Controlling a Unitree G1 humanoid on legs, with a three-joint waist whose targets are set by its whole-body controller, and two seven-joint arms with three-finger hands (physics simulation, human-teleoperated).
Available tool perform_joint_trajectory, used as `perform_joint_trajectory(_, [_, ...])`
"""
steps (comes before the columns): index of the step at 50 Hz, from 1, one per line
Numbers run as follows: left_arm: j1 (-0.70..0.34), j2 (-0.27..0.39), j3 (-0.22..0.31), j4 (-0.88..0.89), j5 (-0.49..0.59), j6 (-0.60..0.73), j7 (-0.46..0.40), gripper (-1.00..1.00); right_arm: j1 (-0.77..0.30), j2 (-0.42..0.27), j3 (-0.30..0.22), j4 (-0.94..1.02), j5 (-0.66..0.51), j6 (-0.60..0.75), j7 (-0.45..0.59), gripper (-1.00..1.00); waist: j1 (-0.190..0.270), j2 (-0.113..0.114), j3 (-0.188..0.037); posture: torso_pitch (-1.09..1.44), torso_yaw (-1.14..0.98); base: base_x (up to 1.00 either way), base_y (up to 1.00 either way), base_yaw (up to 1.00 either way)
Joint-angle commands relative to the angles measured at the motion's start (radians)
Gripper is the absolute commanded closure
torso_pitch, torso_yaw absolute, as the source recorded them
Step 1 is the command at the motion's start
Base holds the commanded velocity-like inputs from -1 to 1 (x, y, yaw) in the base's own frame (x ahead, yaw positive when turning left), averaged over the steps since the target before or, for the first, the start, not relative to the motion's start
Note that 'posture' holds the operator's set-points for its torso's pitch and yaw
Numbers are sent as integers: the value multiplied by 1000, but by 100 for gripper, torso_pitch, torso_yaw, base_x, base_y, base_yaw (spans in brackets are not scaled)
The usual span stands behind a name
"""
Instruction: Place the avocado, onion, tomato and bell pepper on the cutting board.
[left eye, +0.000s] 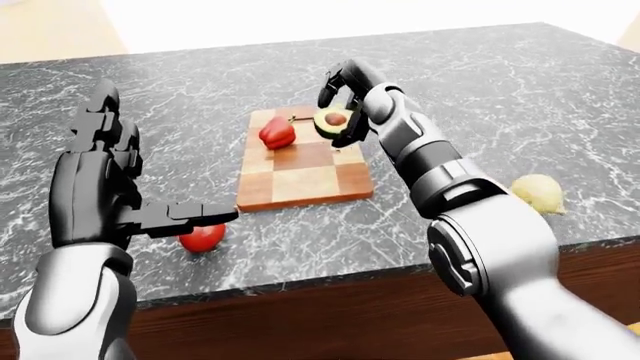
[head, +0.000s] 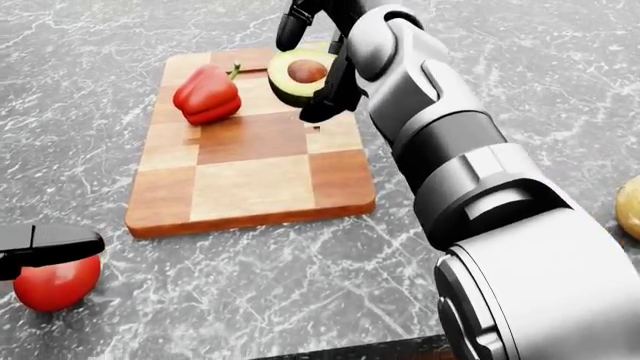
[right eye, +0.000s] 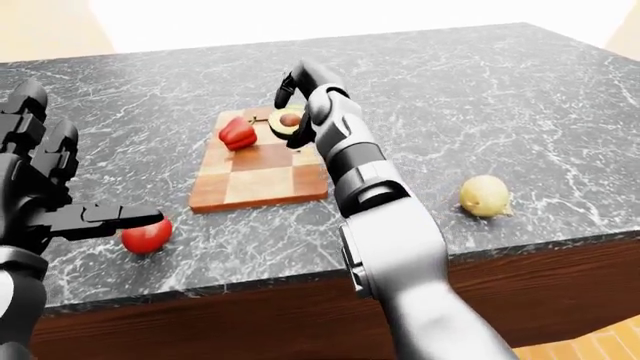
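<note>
My right hand (head: 308, 71) is shut on the avocado half (head: 298, 76), cut face and pit showing, and holds it just above the upper right squares of the checkered cutting board (head: 250, 187). The red bell pepper (head: 207, 94) lies on the board's upper left. The tomato (head: 55, 283) rests on the counter at the head view's lower left, off the board. My left hand (left eye: 150, 176) stands open beside it, fingers upright and thumb reaching out over the tomato without gripping. The pale onion (right eye: 485, 196) sits on the counter far to the right.
Everything rests on a dark marble counter (left eye: 480, 97). Its edge (right eye: 300, 274) runs along the bottom of the eye views, with a brown wooden front below. My right forearm (head: 450, 150) stretches across the board's right side.
</note>
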Motion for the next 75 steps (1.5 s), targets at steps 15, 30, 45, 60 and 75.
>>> perform_joint_trajectory(15, [-6,-7,-22,-24,22,-42,21,-100,-19,34,-18,-21,54,7,-193,100,3,5,-33,0,0,0,0,0])
perform_joint_trajectory(30, [-48,17,0,-21,19,4,1,-100,-39,42,-12,-21,50,23,-191,-14,4,5,-35,0,0,0,0,0])
perform_joint_trajectory(45, [-29,18,11,-50,9,13,-1,-100,-23,47,-9,-25,48,20,-184,-29,4,6,-36,0,0,0,0,0])
perform_joint_trajectory(60, [-6,2,-2,-37,19,-24,3,-100,-28,-62,-1,-116,77,-13,-127,-100,6,0,-31,0,0,0,0,0])
perform_joint_trajectory(75, [5,-2,4,-9,13,-60,5,-100,241,-286,-60,-893,88,360,203,-100,13,-24,-21,0,0,0,0,0])
